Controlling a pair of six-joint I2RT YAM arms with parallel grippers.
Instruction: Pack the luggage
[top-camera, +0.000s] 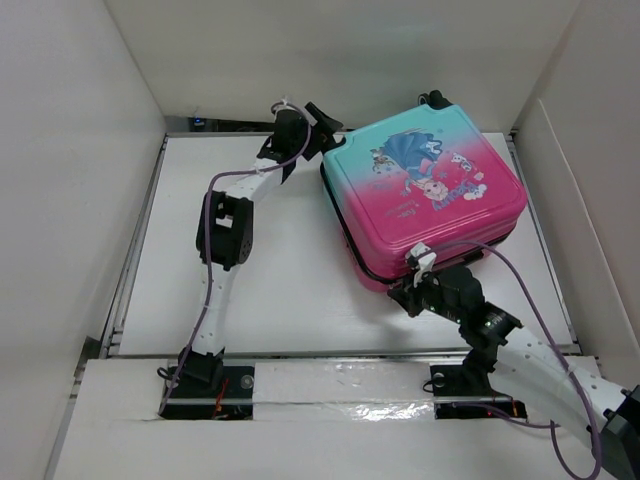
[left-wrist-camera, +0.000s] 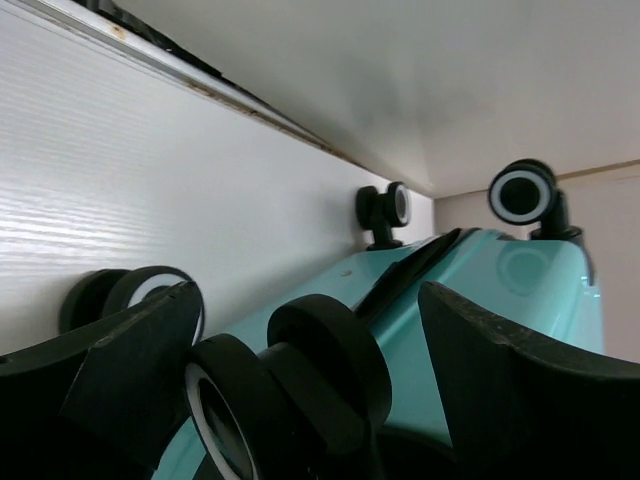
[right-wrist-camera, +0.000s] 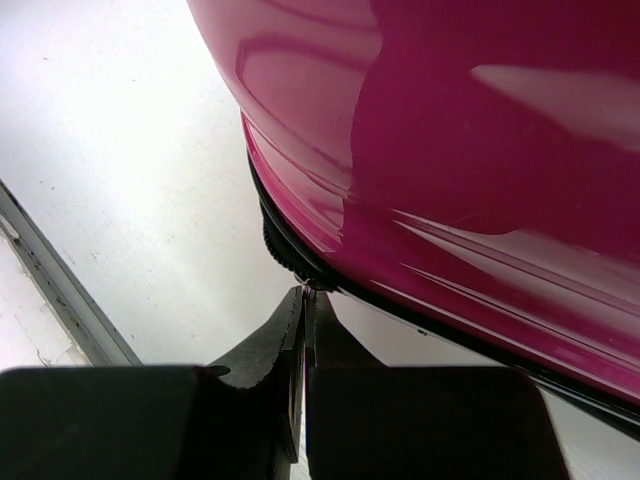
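The luggage (top-camera: 425, 195) lies flat and closed on the table, princess print up, teal end far and pink end near. My left gripper (top-camera: 318, 125) is at its far left corner, open, its fingers either side of a black wheel (left-wrist-camera: 325, 365) on the teal shell (left-wrist-camera: 520, 280). My right gripper (top-camera: 415, 290) is at the near pink edge (right-wrist-camera: 450, 150), shut, its tips (right-wrist-camera: 305, 297) pinching a thin zipper pull at the black zipper trim (right-wrist-camera: 285, 250).
Other black wheels (left-wrist-camera: 523, 195) (left-wrist-camera: 385, 210) stick out of the teal end near the back wall. White walls close in the table (top-camera: 270, 280) on the left, back and right. A metal rail (right-wrist-camera: 60, 290) runs along the near edge.
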